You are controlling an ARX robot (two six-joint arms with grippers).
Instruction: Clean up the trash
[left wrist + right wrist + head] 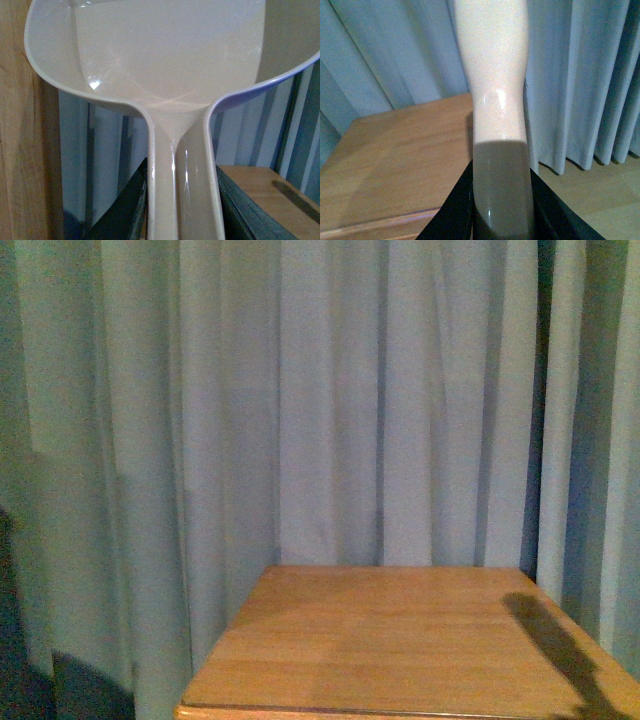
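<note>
Left tool (182,212) is pinching the dustpan (170,60) by its stem, dark fingers (125,210) pressing in from both sides. In the front view, the wooden table (400,640) is sitting in front of a grey curtain (330,390), with a dark shadow (560,650) lying along its right edge. Right tool (502,212) is clamping a glossy handle (495,75), with the table's corner behind it. The trash isn't showing in any view, so can't tell where it is.
</note>
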